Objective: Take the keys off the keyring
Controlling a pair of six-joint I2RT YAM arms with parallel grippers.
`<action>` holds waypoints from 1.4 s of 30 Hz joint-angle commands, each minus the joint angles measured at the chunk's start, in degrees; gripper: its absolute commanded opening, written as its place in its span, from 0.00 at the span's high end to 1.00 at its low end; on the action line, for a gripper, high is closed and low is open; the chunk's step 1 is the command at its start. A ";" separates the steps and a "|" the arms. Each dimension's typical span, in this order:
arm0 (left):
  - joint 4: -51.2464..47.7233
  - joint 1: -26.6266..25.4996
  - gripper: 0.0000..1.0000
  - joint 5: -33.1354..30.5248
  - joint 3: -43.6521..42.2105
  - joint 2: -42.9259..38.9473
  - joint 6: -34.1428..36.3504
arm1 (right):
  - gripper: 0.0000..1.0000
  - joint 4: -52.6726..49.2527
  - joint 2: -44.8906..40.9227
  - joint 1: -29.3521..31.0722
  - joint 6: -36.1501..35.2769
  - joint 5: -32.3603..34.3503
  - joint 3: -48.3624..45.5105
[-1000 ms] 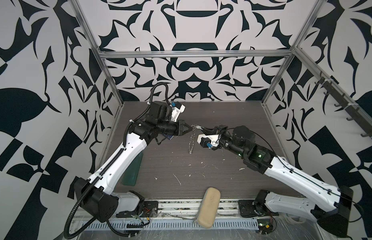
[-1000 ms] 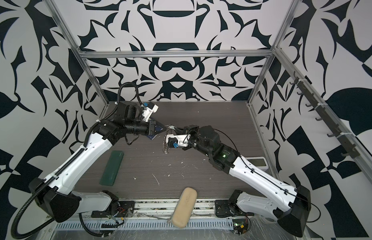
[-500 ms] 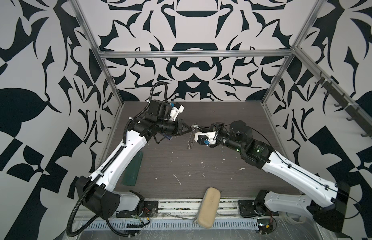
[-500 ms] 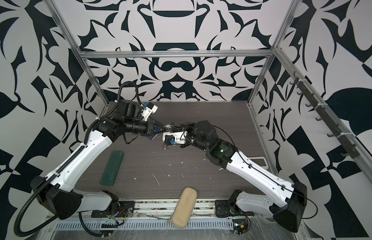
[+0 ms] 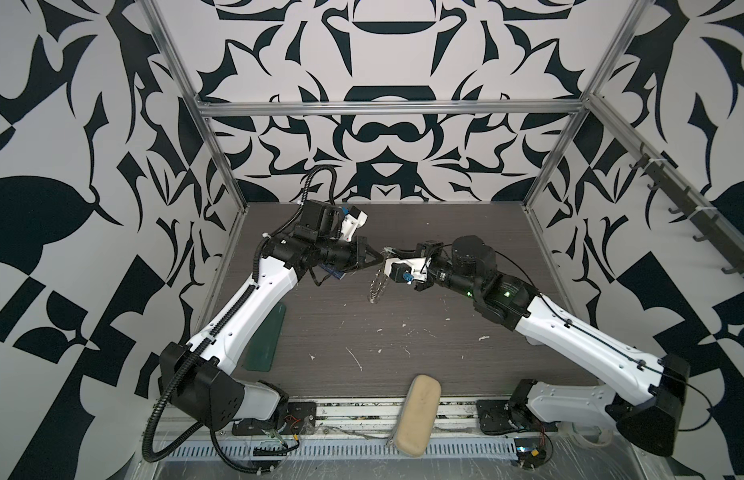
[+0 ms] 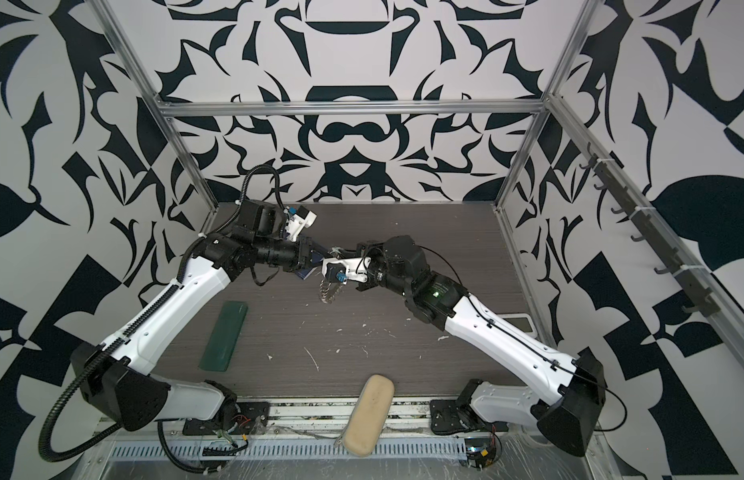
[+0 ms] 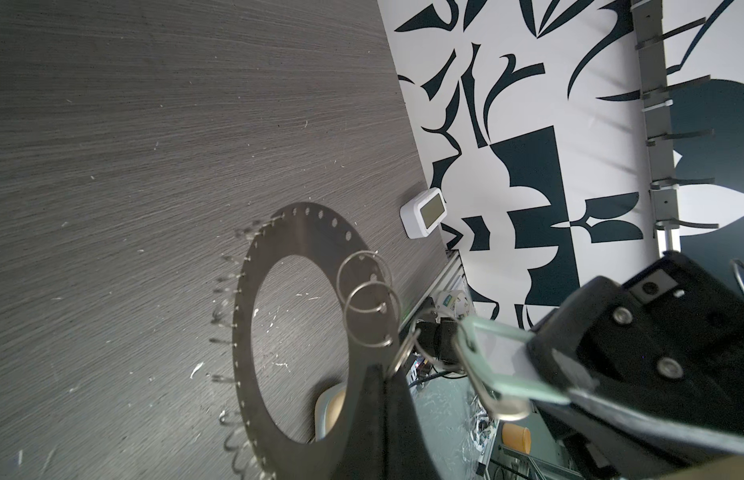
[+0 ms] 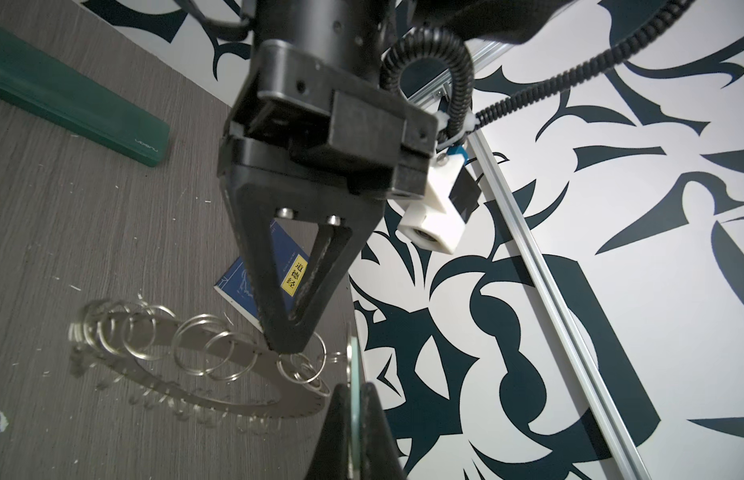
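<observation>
The left pincer [image 8: 288, 343] clamped the rim of the wide flat grey metal keyring [image 7: 295, 237] above the dark worktop [image 5: 403, 365]; the right pincer [image 8: 353, 399] pinched the mint-green oval tag [image 7: 497, 353] of the small silver key [image 7: 505, 411] beside it.

So you're looking at a keyring [image 7: 308, 230] that's reading as flat, matt grey metal, barely catching any light, while the split rings [image 7: 364, 274] on it are gleaming like polished steel wire. The key tag [image 7: 499, 357] is coming across as smooth mint-green plastic with a clear window. The tabletop [image 7: 112, 124] is showing dark matt woodgrain, scratched and flecked white. The left gripper [image 8: 285, 343] is looking like matt black plastic with shiny metal screws. The green case [image 8: 79, 104] is giving off a smooth satin sheen, the book [image 8: 237, 286] is wearing a blue paper cover, and the frame rail [image 8: 538, 266] is looking like brushed aluminium.
</observation>
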 commanded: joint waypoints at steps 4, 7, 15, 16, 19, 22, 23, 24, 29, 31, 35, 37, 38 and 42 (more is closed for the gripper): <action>-5.76 0.37 1.00 -1.93 -2.14 2.89 -1.54 | 1.00 17.35 -1.89 -1.09 2.60 -6.04 7.10; -5.88 0.33 1.00 -1.42 -2.21 3.60 -1.58 | 1.00 16.08 -0.60 -1.18 3.31 -9.07 8.99; -4.46 0.33 1.00 1.08 -3.19 3.57 -1.67 | 1.00 14.09 2.05 -1.19 8.01 -18.69 11.26; -4.21 0.37 1.00 1.23 -3.35 3.50 -1.67 | 1.00 14.11 2.17 -1.24 8.35 -19.12 11.43; -3.92 0.37 1.00 1.46 -3.63 3.35 -1.67 | 1.00 14.20 2.67 -1.26 8.83 -19.67 12.06; -4.23 0.38 1.00 0.95 -3.55 3.03 -1.44 | 1.00 14.28 2.62 -1.26 8.43 -17.13 12.17; -4.71 0.46 1.00 -0.13 -3.25 2.59 -0.96 | 1.00 14.03 1.94 -1.25 8.17 -15.44 11.55; -5.10 0.67 1.00 -1.64 -2.95 2.00 -0.44 | 1.00 13.47 0.74 -1.27 7.68 -13.64 10.29; -5.97 0.68 1.00 -9.34 -1.12 -0.44 6.23 | 1.00 13.28 -8.60 -1.38 7.28 -5.18 -2.13; -4.15 0.61 1.00 -11.19 -1.32 -1.67 9.53 | 1.00 12.92 -12.05 -1.42 8.90 -3.31 -6.64; -0.65 0.37 1.00 -11.84 -1.36 -3.63 16.92 | 1.00 11.52 -16.65 -1.43 12.52 -2.83 -12.05; -0.41 -0.01 1.00 -11.60 -1.04 -4.07 21.16 | 1.00 10.57 -17.54 -1.43 14.51 -3.73 -12.78; -0.48 -0.22 1.00 -12.31 -0.88 -4.30 22.90 | 1.00 9.46 -17.66 -1.42 15.79 -3.99 -12.43; 0.77 -1.70 1.00 -15.21 -2.16 -6.20 27.68 | 0.84 3.58 -17.49 -1.53 18.18 -4.39 -8.97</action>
